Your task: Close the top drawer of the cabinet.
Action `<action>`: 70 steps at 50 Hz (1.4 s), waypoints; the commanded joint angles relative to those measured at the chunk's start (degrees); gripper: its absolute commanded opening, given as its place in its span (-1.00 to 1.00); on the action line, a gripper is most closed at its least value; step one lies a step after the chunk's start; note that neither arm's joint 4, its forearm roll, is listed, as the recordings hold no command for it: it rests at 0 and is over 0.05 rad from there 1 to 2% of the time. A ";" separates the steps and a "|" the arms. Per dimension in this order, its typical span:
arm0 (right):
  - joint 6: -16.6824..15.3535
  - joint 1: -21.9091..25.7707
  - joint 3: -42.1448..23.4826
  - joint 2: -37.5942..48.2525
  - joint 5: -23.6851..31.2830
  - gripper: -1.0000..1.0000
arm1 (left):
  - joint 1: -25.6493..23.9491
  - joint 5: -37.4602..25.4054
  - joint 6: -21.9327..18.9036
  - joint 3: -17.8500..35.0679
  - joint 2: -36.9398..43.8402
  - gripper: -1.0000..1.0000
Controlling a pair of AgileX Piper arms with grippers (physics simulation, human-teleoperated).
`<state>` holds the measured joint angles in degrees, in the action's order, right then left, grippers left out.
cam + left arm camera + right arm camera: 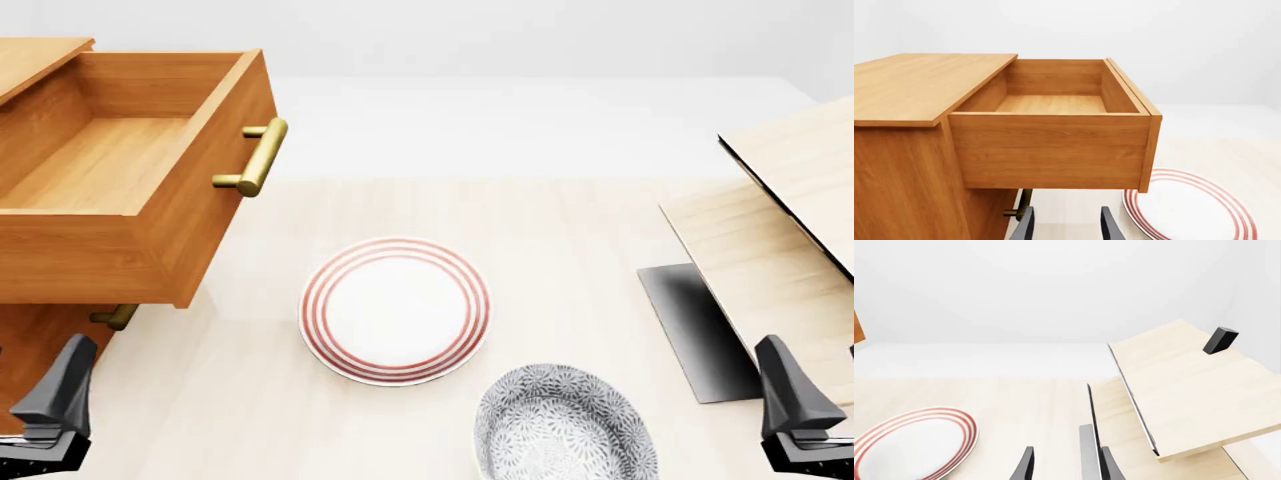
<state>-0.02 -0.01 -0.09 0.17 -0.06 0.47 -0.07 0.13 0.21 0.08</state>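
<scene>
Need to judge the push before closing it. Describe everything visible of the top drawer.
The top drawer is a deep, empty box of warm orange-brown wood, pulled far out of the cabinet and level. Its plain front carries one brass bar handle on two posts. Nothing touches it except the cabinet; both grippers are clear of it.

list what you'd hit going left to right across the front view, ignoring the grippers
top drawer pulled out of the cabinet → brass bar handle → red-ringed plate → grey patterned bowl → pale wood piece with a dark panel
</scene>
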 commanded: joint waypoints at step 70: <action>-0.39 0.08 -0.16 0.45 -0.37 1.00 | -25.09 -12.73 4.68 17.34 3.55 1.00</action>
<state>-0.41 0.07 -0.28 0.62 -0.41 -16.28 -11.46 1.95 14.34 0.74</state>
